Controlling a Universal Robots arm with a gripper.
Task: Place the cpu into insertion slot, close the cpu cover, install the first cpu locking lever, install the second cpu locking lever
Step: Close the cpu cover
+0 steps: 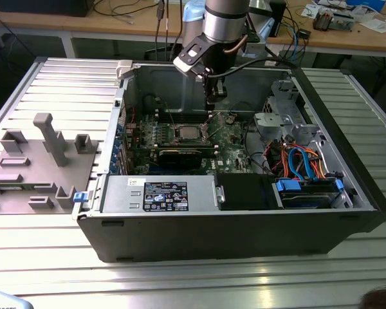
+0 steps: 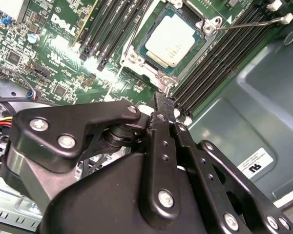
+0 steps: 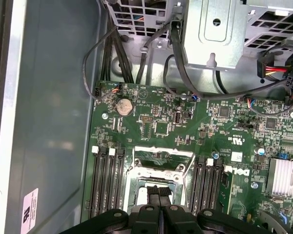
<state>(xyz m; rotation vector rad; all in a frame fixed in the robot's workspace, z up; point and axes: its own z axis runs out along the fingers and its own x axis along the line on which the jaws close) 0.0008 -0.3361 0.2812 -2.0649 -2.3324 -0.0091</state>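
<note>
The cpu (image 2: 172,41), a silver-grey square, lies flat in the insertion slot (image 2: 136,54) on the green board; in the exterior view the cpu (image 1: 184,134) sits mid-board. In the first wrist view the cpu cover (image 3: 162,150) looks tilted up behind the slot, with board showing through its cut-out. My gripper (image 2: 162,100) is shut with nothing in it, its tip some way above the board, near a corner of the slot. It partly hides the socket in the first wrist view (image 3: 158,192). From outside, the gripper (image 1: 213,98) hangs above the board. I can make out the locking levers in the second wrist view.
Long black memory slots (image 2: 212,63) flank the socket on both sides. A finned heatsink (image 3: 285,176), a metal drive cage (image 3: 215,29) and loose cables (image 3: 178,63) crowd the board's edges. A black card (image 1: 180,156) and the power supply (image 1: 161,193) lie nearer the case front.
</note>
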